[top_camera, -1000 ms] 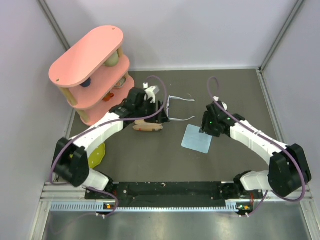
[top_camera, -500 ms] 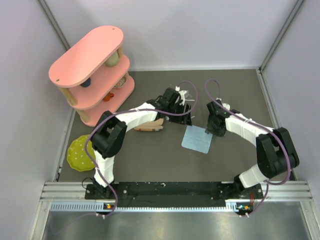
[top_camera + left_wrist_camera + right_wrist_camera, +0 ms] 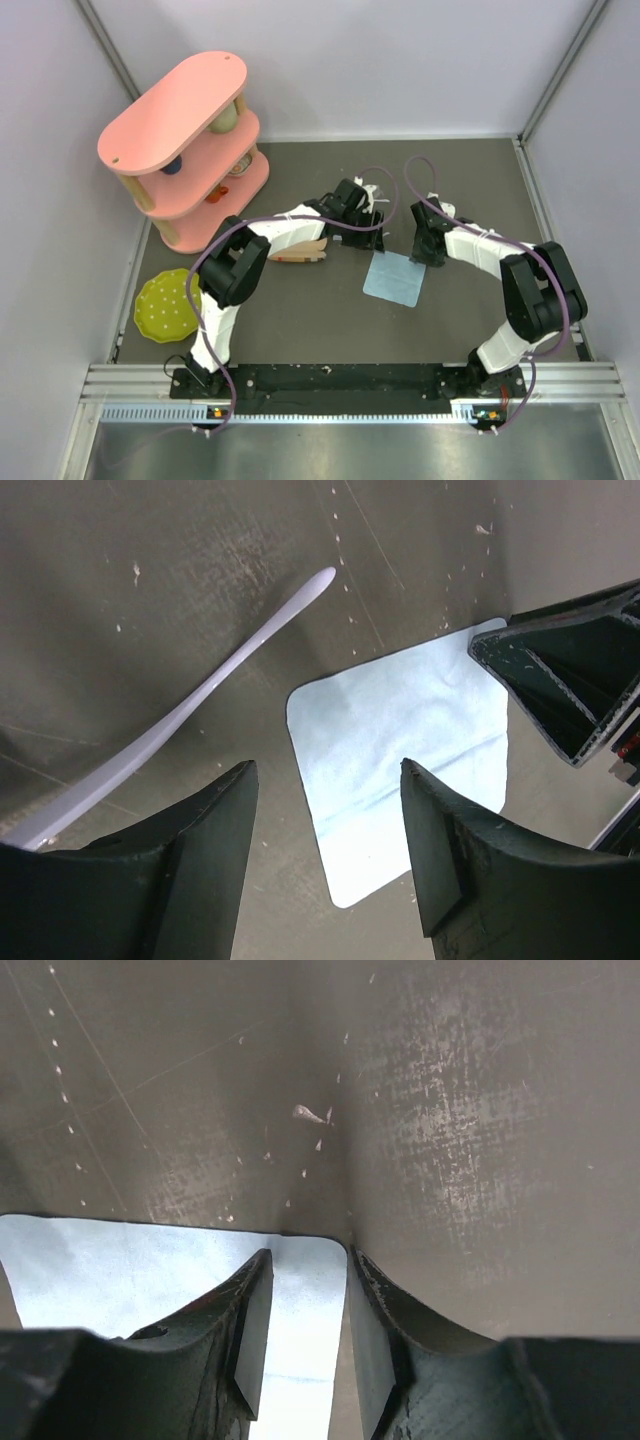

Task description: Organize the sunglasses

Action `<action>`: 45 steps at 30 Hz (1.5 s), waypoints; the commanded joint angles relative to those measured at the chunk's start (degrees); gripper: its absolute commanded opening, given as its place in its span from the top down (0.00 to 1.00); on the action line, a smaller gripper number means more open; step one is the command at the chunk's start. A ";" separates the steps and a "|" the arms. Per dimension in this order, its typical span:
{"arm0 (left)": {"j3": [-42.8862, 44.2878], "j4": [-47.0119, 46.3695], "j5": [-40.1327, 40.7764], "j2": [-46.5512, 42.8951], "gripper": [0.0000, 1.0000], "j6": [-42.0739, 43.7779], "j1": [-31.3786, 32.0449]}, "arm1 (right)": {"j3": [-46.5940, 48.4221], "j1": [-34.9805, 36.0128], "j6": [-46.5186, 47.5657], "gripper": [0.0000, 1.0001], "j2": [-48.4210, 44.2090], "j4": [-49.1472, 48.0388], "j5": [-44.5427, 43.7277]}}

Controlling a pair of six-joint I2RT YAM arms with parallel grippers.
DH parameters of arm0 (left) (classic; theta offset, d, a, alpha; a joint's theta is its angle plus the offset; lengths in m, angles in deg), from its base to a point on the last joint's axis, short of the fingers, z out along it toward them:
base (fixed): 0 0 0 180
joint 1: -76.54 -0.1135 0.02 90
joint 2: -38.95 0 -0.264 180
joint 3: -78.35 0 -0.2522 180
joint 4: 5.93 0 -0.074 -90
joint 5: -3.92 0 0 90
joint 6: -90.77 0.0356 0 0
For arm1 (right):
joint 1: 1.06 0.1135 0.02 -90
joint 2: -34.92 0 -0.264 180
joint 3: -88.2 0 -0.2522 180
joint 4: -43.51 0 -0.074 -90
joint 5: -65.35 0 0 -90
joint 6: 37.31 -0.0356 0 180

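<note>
While sunglasses [image 3: 200, 695] lie left of our wide, empty left fingers [image 3: 200, 860] | right fingers [image 3: 250, 1345] narrow, over cloth [image 3: 120, 1270] | nothing organized yet.

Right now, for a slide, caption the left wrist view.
Open left end effector over blue cloth, sunglasses temple alongside.

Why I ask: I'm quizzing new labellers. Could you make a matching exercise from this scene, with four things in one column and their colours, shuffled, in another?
Things:
1. shelf
2. plate
3. cloth
4. sunglasses

Colours:
A. light blue
B. whitish
C. pink
D. yellow-green, dotted

Pairs: 1-C, 2-D, 3-A, 4-B
</note>
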State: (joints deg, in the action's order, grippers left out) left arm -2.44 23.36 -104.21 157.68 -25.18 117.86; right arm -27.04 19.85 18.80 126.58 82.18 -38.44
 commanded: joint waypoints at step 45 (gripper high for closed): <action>10.88 7.41 6.53 10.90 0.61 -1.73 1.92 | -1.17 -1.22 1.99 0.93 -0.51 -4.52 6.05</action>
State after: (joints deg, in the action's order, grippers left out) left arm 8.03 28.08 -101.20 166.67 -27.80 119.57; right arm -27.41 18.91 20.40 126.80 78.98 -32.47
